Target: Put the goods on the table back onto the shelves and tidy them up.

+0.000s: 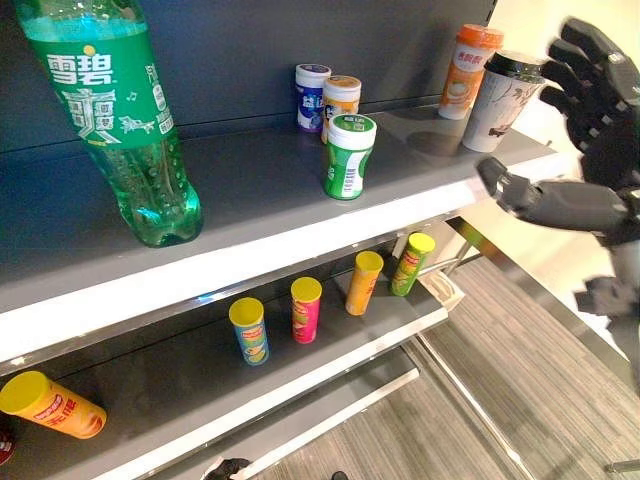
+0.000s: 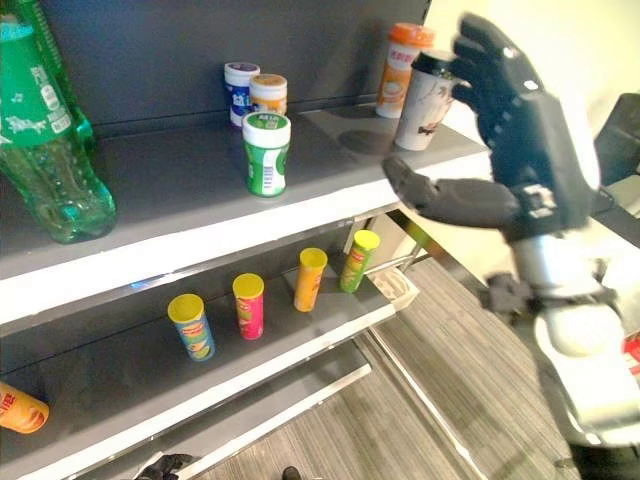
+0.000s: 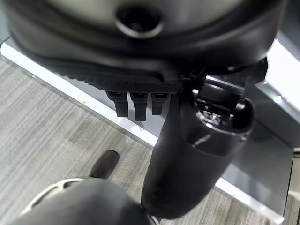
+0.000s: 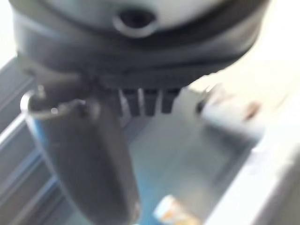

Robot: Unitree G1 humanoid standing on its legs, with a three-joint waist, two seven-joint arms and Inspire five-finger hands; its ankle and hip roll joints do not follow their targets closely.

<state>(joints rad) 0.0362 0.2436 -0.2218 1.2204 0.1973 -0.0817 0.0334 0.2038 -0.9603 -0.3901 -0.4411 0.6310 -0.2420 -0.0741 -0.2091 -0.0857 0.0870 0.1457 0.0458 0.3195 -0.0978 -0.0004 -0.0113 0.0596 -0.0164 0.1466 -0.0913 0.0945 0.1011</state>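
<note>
The right hand (image 2: pixel 520 150) hangs at the right end of the upper shelf (image 1: pixel 260 215), fingers spread and straight, thumb stretched toward the shelf edge, holding nothing. It sits just beside the white paper cup with a dark lid (image 1: pixel 500 98), apart from it, which reads as a hand placed either to set that cup square or to draw clear of it (I cannot tell which). The left hand (image 3: pixel 140 101) shows in its own wrist view with fingers hanging loosely over the floor, empty.

The goods are on the shelves. On the upper one: a green soda bottle (image 1: pixel 120 120) leaning at the left, a green-capped jar (image 1: pixel 349 156) near the front, 2 small jars behind it (blue-and-white (image 1: pixel 311 96), orange-and-white (image 1: pixel 341 105)), and an orange-capped bottle (image 1: pixel 468 70) behind the paper cup. The lower shelf (image 1: pixel 330 345) carries 4 upright chip cans, spaced apart in a row: blue (image 1: pixel 249 330), pink (image 1: pixel 305 309), orange (image 1: pixel 364 282), green (image 1: pixel 412 263); a 5th, yellow-lidded can (image 1: pixel 50 404), stands upright at the left.

The shelves are smooth dark grey boards with pale front edges and a dark back panel. The floor (image 1: pixel 520 400) is grey striped carpet.
</note>
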